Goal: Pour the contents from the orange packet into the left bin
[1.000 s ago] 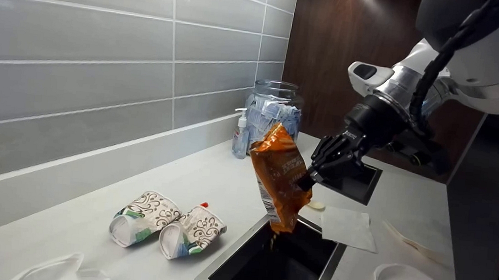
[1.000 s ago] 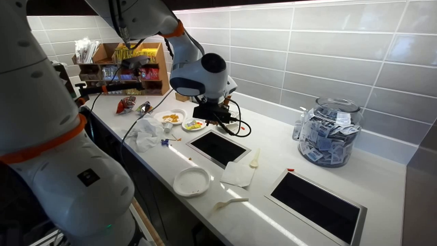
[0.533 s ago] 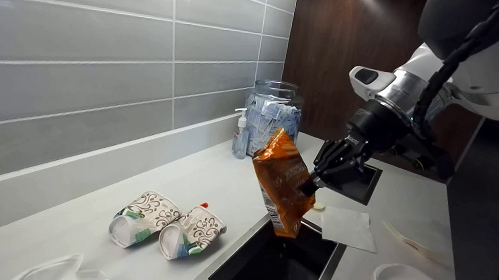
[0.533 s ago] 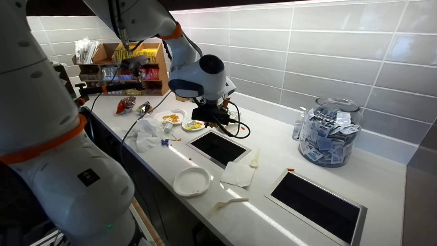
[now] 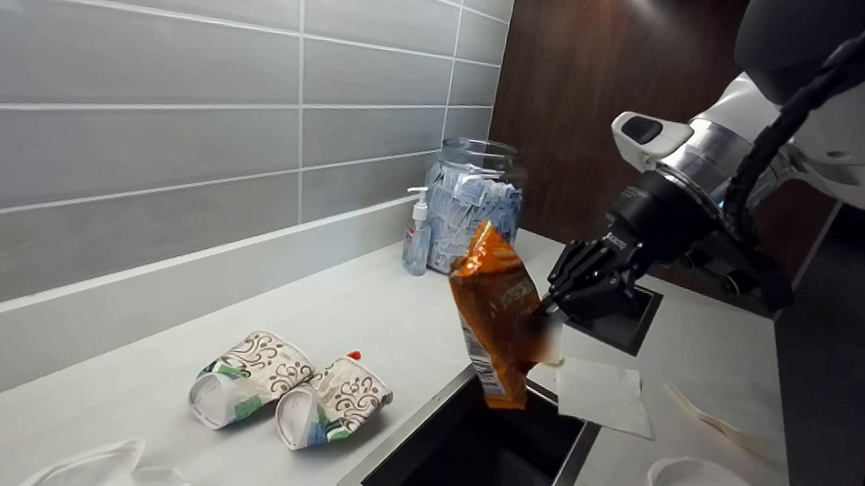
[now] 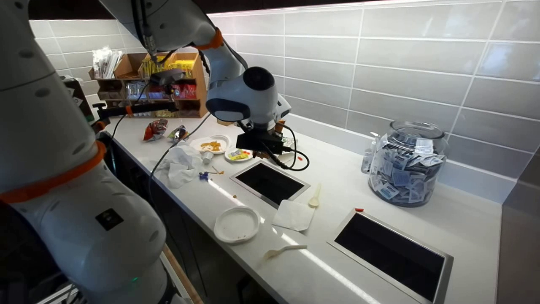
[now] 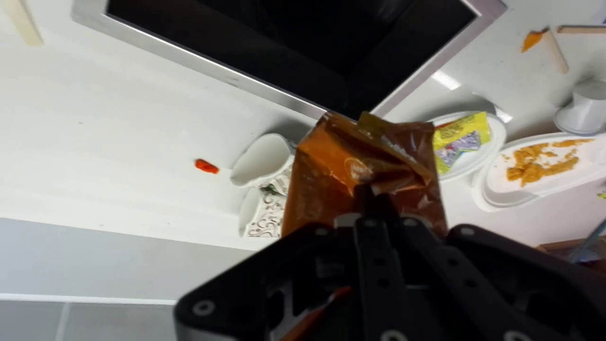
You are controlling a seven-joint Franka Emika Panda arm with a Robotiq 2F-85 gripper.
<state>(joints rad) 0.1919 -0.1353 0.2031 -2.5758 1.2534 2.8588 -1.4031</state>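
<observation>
Near the tiled wall [image 5: 139, 72]: glass jar [image 5: 480, 156], filled with sachets [image 6: 400, 177]; just beside it, pump bottle [image 5: 417, 241], upright. On the white countertop [image 6: 468, 236]: two patterned cups [image 5: 253, 376], dented, lying side by side; paper napkin [image 6: 294, 215]; pale spoon [image 6: 314, 197] just beside the napkin; white plate [image 6: 237, 222], near a second spoon [image 6: 282, 250]. Toward the wooden rack [image 6: 201, 86] — another plate [image 7: 502, 192], holding orange food [image 7: 537, 168]; smaller plate [image 7: 498, 135], bearing a yellow wrapper [image 7: 459, 139]; small white cup [image 7: 587, 106]. In the rack compartments — colored packages [image 6: 183, 66].

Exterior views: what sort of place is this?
Likely a shared kitchenette or break-room snack station: a brown organizer stocked with colourful packets, a glass jar packed with sachets, and the left bin set into the countertop.
</observation>
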